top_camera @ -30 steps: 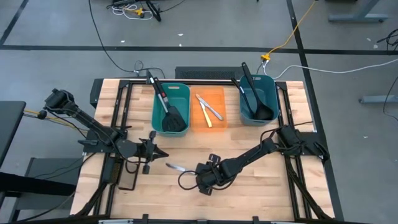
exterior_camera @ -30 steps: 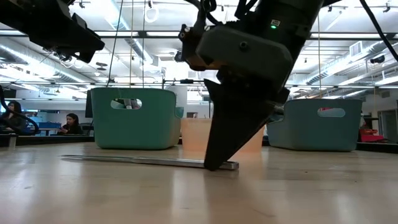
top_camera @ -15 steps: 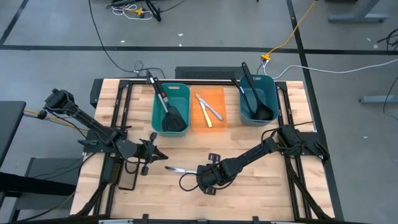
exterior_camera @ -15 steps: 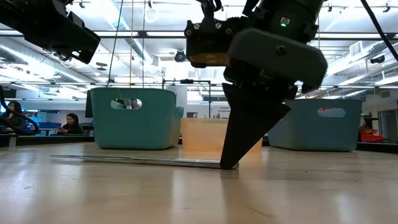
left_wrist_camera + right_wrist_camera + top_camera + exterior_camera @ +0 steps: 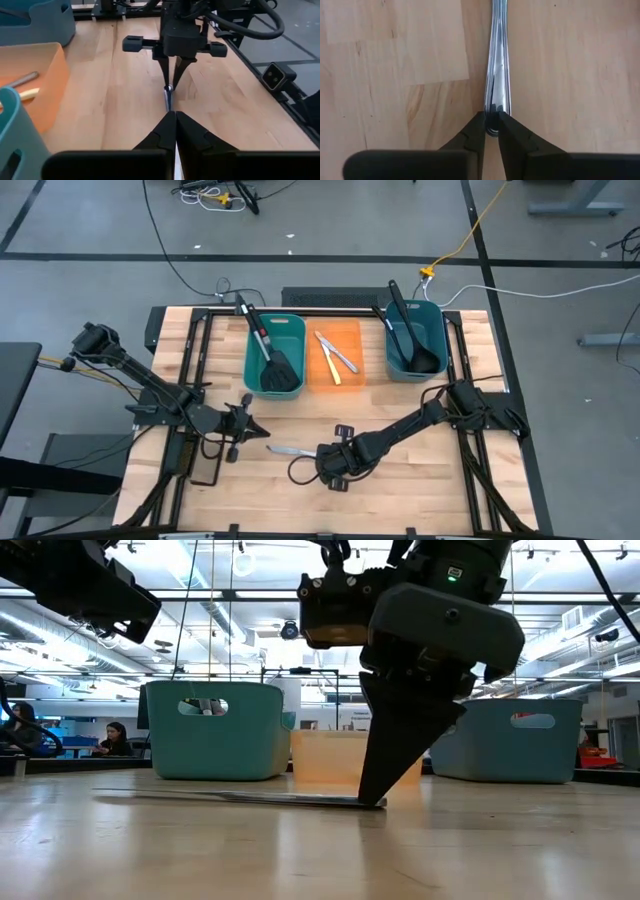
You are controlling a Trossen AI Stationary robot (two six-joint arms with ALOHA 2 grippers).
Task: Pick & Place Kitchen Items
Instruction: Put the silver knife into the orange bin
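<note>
A small silver knife (image 5: 290, 450) lies flat on the wooden table near its front middle. My right gripper (image 5: 320, 457) stands over the knife's right end and is shut on it; the low view shows its fingers (image 5: 385, 775) pointing down at the table. My left gripper (image 5: 262, 431) hovers shut just left of the knife's other end, holding nothing. In the left wrist view the knife (image 5: 168, 97) runs from my left gripper (image 5: 172, 117) to the right gripper (image 5: 172, 80). My right gripper pinches the knife's handle end (image 5: 493, 112) between its two fingertips, one on each long side. The fingers come from above, pointing steeply down. The knife (image 5: 240, 797) lies along the table top, stretching away toward the table's left.
At the far side stand a teal bin (image 5: 255, 370) with black spatulas, an orange bin (image 5: 350, 375) with knives, and a teal bin (image 5: 437, 330) with black ladles. A flat black pad (image 5: 320, 298) lies behind them.
My right gripper has shut on the knife's handle end, its fingers drawing together from a wide gap. It has also shifted a little toward the table's right edge. The knife stays lying on the table.
</note>
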